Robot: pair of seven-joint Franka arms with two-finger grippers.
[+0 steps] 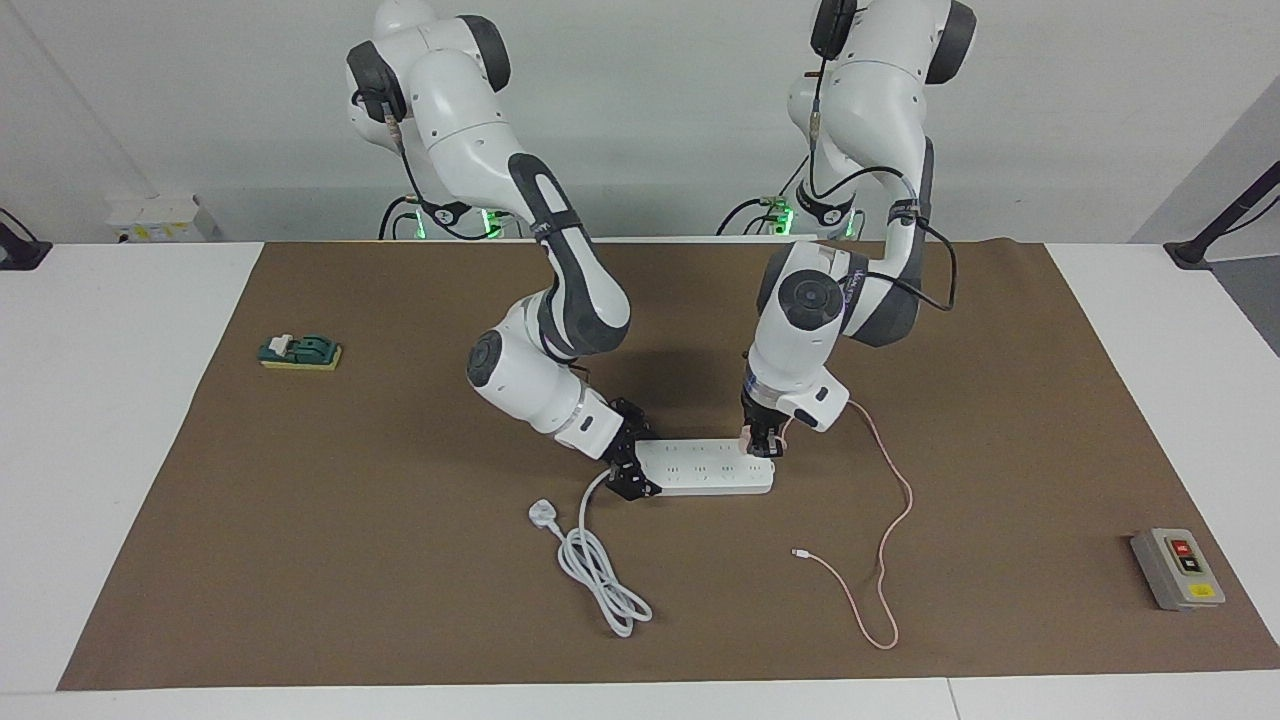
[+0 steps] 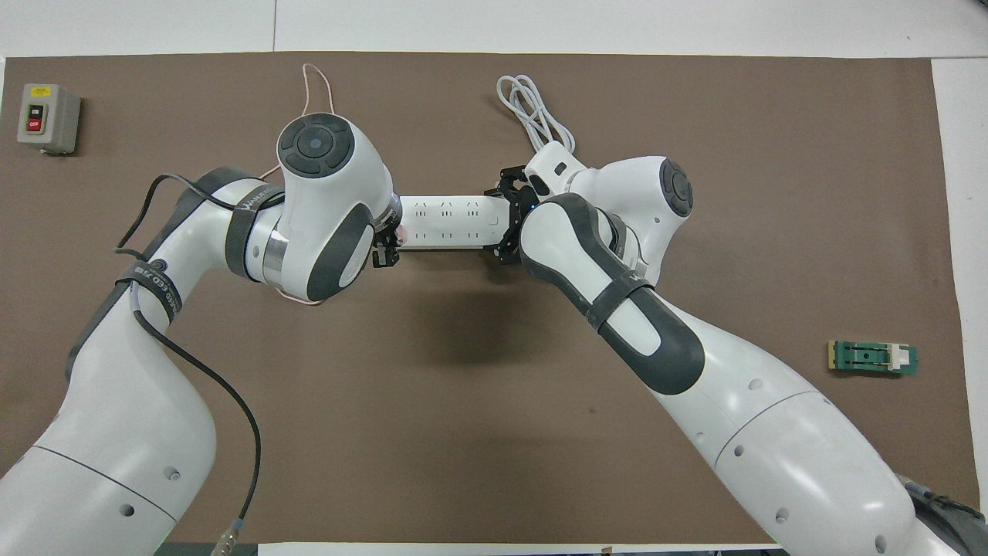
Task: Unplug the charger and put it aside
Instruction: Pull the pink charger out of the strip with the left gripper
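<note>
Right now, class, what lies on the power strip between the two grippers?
In the facing view, only the power strip's bare sockets lie between the right gripper and the left gripper, shut on the charger.

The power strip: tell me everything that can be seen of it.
The power strip is a long white bar, plastic by its look, with a row of sockets on top, lying flat mid-table on the brown mat. The right pincer grips one end, where its white cord leaves. At the other end the left pincer is shut on the pink charger.
</note>
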